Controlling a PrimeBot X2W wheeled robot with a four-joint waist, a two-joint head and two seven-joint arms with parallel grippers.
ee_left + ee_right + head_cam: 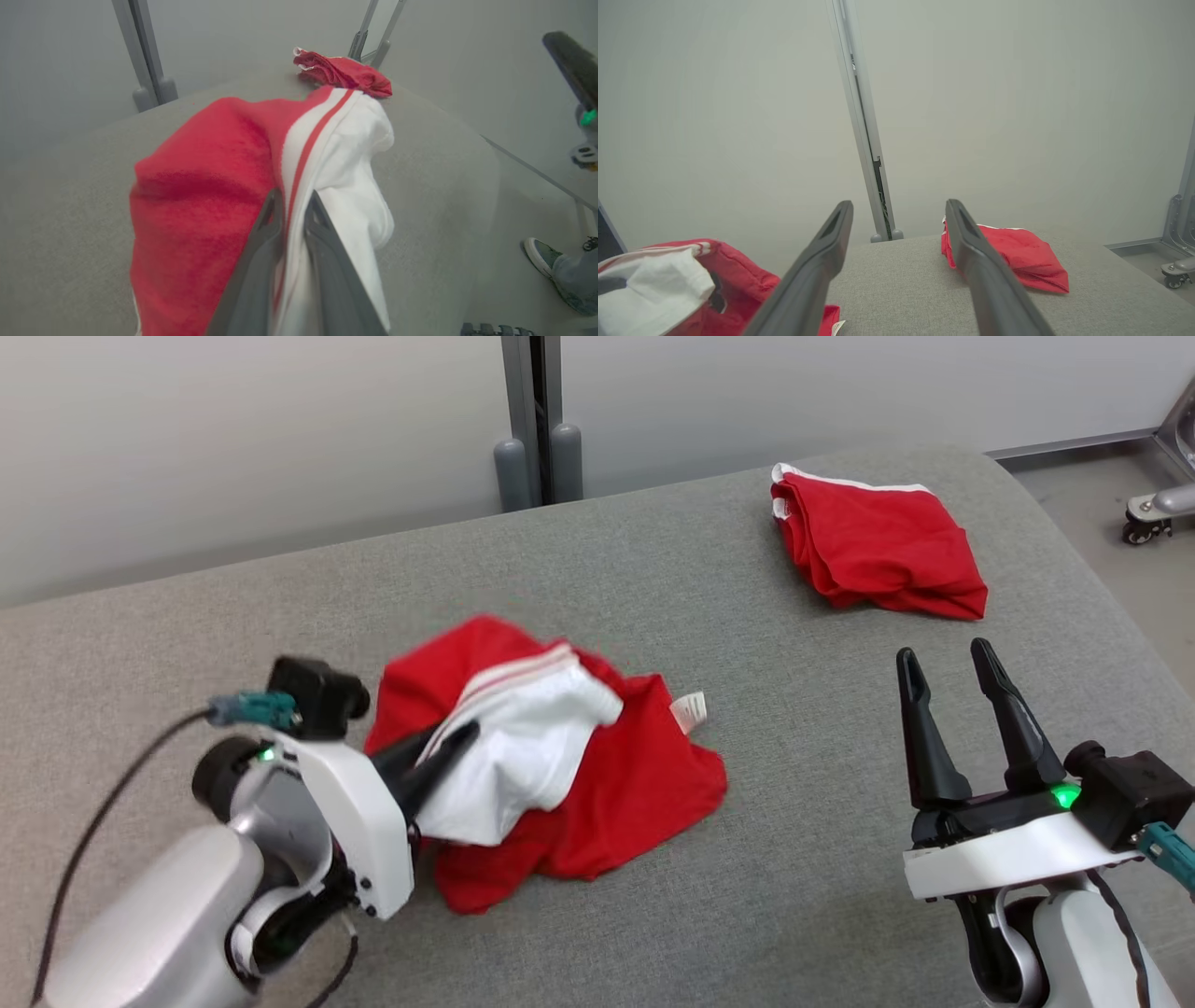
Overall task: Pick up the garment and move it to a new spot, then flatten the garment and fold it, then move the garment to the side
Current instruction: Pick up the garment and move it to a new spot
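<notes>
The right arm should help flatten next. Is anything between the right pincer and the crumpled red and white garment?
Nothing visible: only bare grey table lies between the open right pincer and the crumpled garment, which the left pincer grips. The folded red garment sits farther back, off that line.

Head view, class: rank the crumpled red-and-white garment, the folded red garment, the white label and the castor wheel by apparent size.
1. crumpled red-and-white garment
2. folded red garment
3. white label and castor wheel: both tiny and alike; the wheel lies farther off, so unranked.
</notes>
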